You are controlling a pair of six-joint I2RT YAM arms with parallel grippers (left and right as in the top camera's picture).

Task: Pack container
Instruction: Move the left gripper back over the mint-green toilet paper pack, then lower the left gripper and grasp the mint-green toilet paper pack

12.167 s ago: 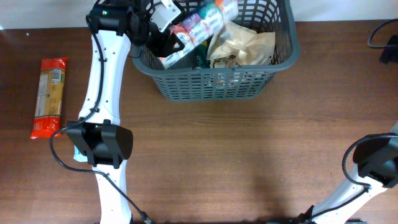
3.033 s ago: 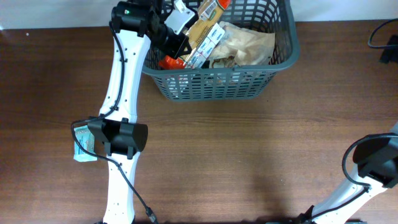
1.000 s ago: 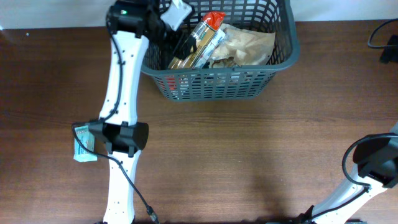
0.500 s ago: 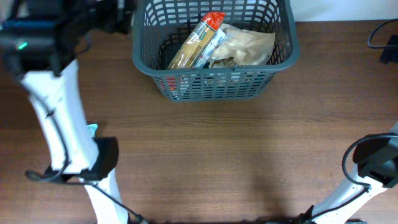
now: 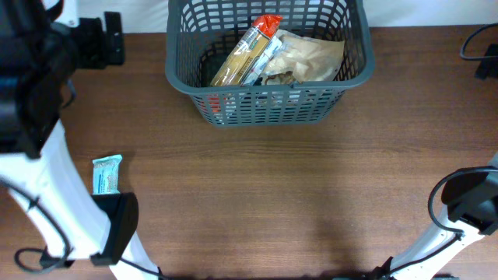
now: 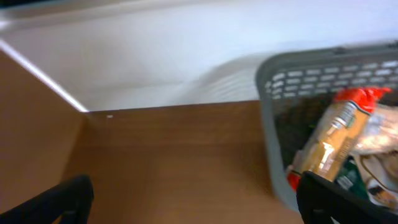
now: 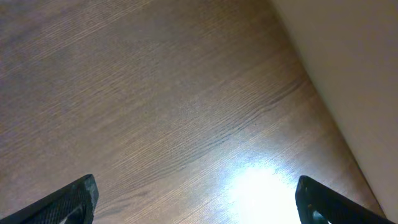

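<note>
Grey lattice container at far centre, holding a long pasta packet beside a crumpled brown bag; deeper contents hard to make out. Left gripper gaping, empty, just left of it; right gripper likewise spread above the table.

looks like a robotics lab bench: a bare wood-grain worktop set against a plain white wall, with the white left arm and right arm at its near edge, black cabling at the far right, and a grey basket of snack packets at the far side.
</note>
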